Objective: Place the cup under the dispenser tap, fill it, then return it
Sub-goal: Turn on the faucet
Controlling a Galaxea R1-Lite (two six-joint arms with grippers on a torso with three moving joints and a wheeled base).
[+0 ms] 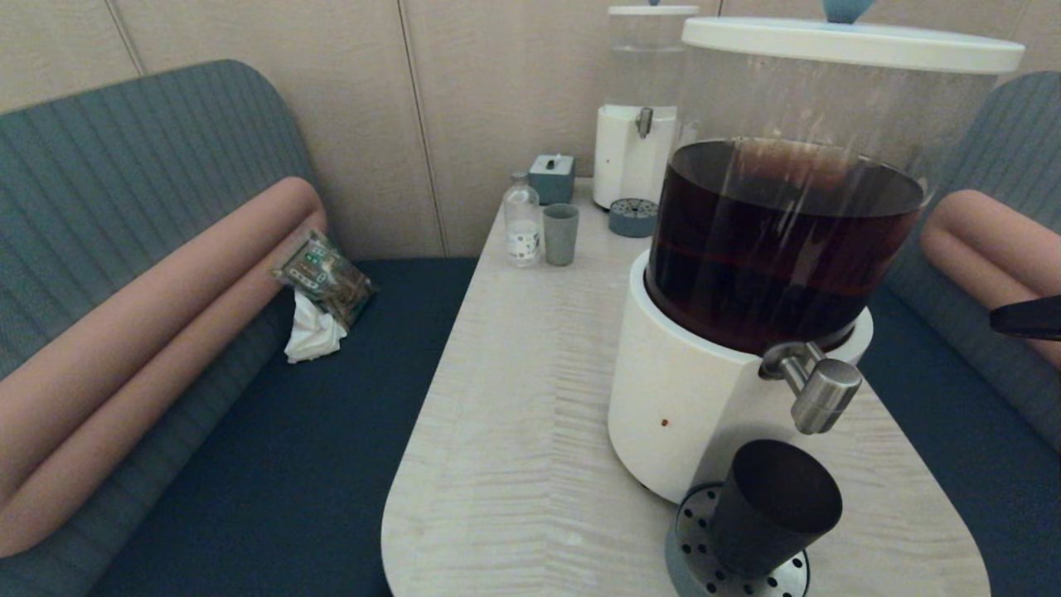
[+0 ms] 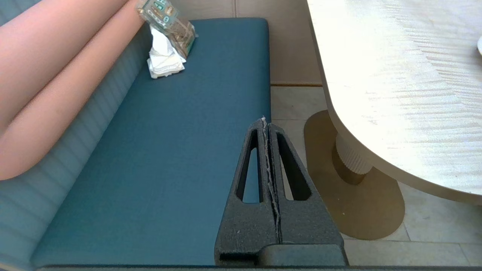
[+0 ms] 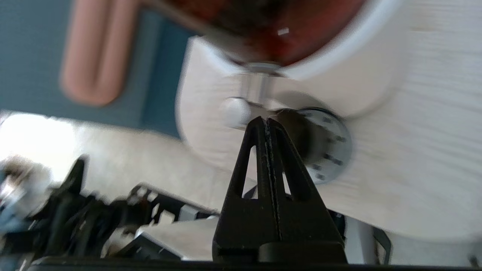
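The matte black cup (image 1: pixel 771 518) stands on the perforated round drip tray (image 1: pixel 692 551) at the foot of the big white-based dispenser (image 1: pixel 688 414) of dark brown liquid. Straight above the cup's mouth hangs the brushed-steel dispenser tap (image 1: pixel 816 390). My right gripper (image 3: pixel 266 119) is shut and empty, off the table's right side and pointing at the cup (image 3: pixel 297 135) and the tap (image 3: pixel 256 88); its dark end (image 1: pixel 1032 317) shows at the head view's right edge. My left gripper (image 2: pixel 263 119) is shut and empty, parked over the blue bench seat left of the table.
At the table's far end stand a grey-green tumbler (image 1: pixel 560 234), a small clear bottle (image 1: pixel 522 224), a grey box (image 1: pixel 552 178) and a smaller clear-liquid dispenser (image 1: pixel 634 157). A packet and a white tissue (image 1: pixel 319 286) lie on the left bench. The table's pedestal (image 2: pixel 350 158) stands near the left gripper.
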